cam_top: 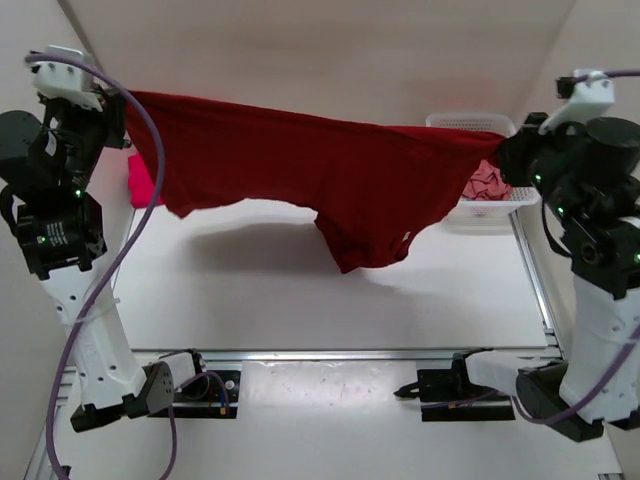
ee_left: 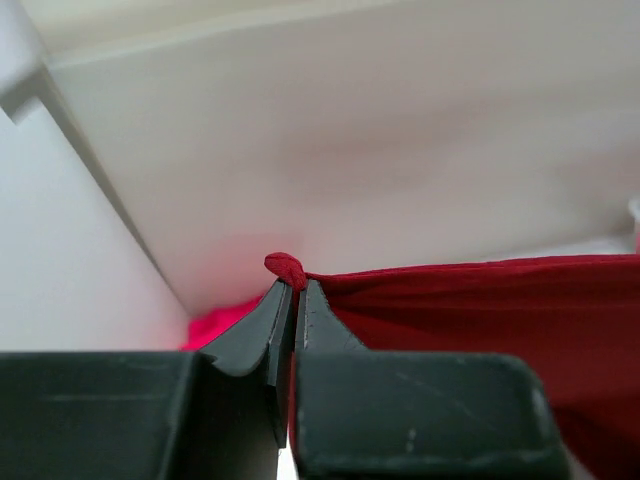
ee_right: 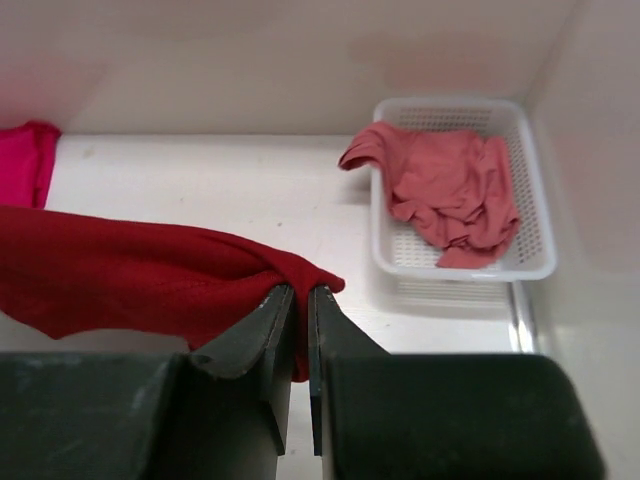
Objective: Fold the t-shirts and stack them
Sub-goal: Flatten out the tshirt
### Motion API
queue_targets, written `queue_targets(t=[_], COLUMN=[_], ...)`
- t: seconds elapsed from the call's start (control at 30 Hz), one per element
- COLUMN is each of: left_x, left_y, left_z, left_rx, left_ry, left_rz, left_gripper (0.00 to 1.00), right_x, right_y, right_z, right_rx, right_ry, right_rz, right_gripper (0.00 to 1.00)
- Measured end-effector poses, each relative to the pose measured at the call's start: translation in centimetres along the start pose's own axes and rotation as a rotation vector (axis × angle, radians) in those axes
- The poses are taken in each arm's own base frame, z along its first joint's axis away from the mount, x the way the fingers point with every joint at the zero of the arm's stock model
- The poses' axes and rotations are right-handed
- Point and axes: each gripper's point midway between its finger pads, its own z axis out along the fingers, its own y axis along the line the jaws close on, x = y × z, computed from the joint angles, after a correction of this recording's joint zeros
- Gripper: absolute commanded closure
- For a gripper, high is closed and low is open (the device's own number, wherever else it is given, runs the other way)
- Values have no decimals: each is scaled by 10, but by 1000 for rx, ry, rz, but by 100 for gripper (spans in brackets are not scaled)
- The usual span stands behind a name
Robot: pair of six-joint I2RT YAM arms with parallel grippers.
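The white bench (cam_top: 300, 300) fills the middle of the top view, with pale walls around its far and side edges. Above it, the dark crimson t-shirt (cam_top: 330, 170) is spread wide in the air, from the left side to the right side. Its upper edge sags a little between the two ends. Its lower part hangs down over the middle of the bench, with a small white label (cam_top: 405, 238) near the bottom, and it throws a shadow (cam_top: 250, 245) on the surface. I cannot tell if the lowest part touches the bench.

The left arm (cam_top: 95, 330) and the right arm (cam_top: 605, 330) stand raised at the two sides, each one at one end of this shirt.

At the far right corner sits a white mesh basket (ee_right: 460, 272). Inside it, the salmon pink t-shirt (ee_right: 450, 190) lies crumpled, and one part of it lies over the left rim.

At the far left of the bench, near the wall, lies the bright pinkish-red t-shirt (cam_top: 143, 185). The hanging shirt hides most of it.

The left pincer (ee_left: 295, 290) is closed on a small bunch of the crimson cloth, which sticks out just above its fingertips. The right pincer (ee_right: 302, 295) is also closed, and it grips the other end of the same shirt, the cloth folded over its tips.
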Motion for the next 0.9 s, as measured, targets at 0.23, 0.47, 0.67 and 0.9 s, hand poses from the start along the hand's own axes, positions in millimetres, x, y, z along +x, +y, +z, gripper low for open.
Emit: queue_targets(t=[0.23, 0.47, 0.67, 0.9], left_x=[-79, -106, -72, 91], left_y=[-6, -6, 15, -28], left_z=[-30, -30, 17, 105], left_rx=[-19, 9, 48, 162], left_ry=[-182, -287, -225, 116], left_rz=[-16, -79, -144, -229], left_gripper=[100, 100, 100, 100], right_x=[-39, -87, -91, 12], right_y=[-16, -16, -5, -25], right_z=[-62, -98, -36, 120], right_rx=[54, 56, 34, 89], right_ry=[-204, -400, -339, 22], right_rz=[-45, -58, -90, -106], right_gripper=[100, 100, 100, 100])
